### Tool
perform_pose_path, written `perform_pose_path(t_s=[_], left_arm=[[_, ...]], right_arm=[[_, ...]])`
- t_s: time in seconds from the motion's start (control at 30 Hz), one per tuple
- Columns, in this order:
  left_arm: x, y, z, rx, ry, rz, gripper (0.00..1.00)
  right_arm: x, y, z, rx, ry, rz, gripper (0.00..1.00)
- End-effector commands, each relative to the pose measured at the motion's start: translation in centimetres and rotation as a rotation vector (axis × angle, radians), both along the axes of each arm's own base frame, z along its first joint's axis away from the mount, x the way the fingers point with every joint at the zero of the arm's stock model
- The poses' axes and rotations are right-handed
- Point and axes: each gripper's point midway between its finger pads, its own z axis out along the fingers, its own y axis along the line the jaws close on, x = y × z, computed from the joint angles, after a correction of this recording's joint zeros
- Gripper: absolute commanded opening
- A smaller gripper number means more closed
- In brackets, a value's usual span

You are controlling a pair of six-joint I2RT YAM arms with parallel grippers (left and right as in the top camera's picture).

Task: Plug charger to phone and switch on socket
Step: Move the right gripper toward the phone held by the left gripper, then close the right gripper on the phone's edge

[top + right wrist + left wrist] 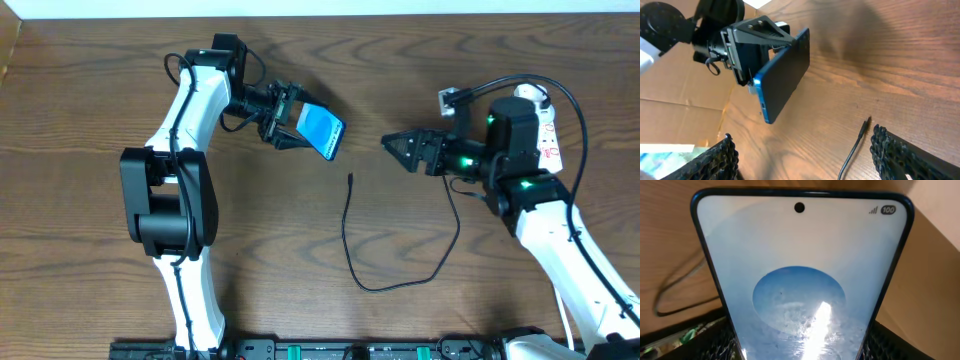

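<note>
The charger (346, 220) lies loose on the table (100, 250), its plug tip between the grippers. Beyond it the right gripper (392, 148) hovers with jaws wide and empty, and the left gripper (290, 125) clamps the phone (325, 132), tilted above the table. The socket (548, 130) lies farther right, partly hidden.

The overhead view is evenly bright, while a white glare streak crosses the close, washed-out phone (802, 275) screen.

Robotics lab: two arms (190, 110) at wood-grain table (80, 280), cardboard (680, 115) alongside.
</note>
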Motion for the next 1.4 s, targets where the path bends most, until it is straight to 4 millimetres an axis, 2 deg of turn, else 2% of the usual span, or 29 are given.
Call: perform_pose_path(t_s=[0.0, 0.23, 0.33, 0.6, 0.73, 0.97, 1.27, 1.37], left_arm=[[-0.1, 0.5, 0.8, 0.083, 0.012, 0.04, 0.07], [-0.5, -0.4, 0.5, 0.108, 0.077, 0.06, 0.07], [-0.8, -1.8, 0.6, 0.107, 0.084, 0.046, 0.07], [-1.4, -4.5, 0.7, 0.106, 0.093, 0.02, 0.07], [-1.7, -6.2, 0.8, 0.103, 0.094, 0.008, 0.07], [-2.6, -8.9, 0.9, 0.096, 0.082, -0.031, 0.07], [-4.1, -11.5, 1.1, 0.085, 0.07, -0.092, 0.07], [-4.4, -11.9, 1.4, 0.07, 0.071, -0.104, 0.07]], right_arm=[[0.7, 0.5, 0.0, -0.046, -0.019, -0.041, 0.86], [0.5, 1.9, -0.6, -0.1, -0.034, -0.054, 0.87], [0.3, 2.5, -0.8, -0.108, -0.019, -0.072, 0.87], [0.3, 2.4, -1.0, -0.096, 0.013, -0.094, 0.85], [0.2, 1.8, -2.0, -0.096, 0.098, -0.156, 0.85], [-0.3, 2.2, -2.3, -0.105, 0.114, -0.142, 0.85], [-0.4, 2.2, -4.9, -0.149, 0.183, -0.147, 0.84], [-0.3, 2.3, -5.7, -0.156, 0.198, -0.145, 0.78]])
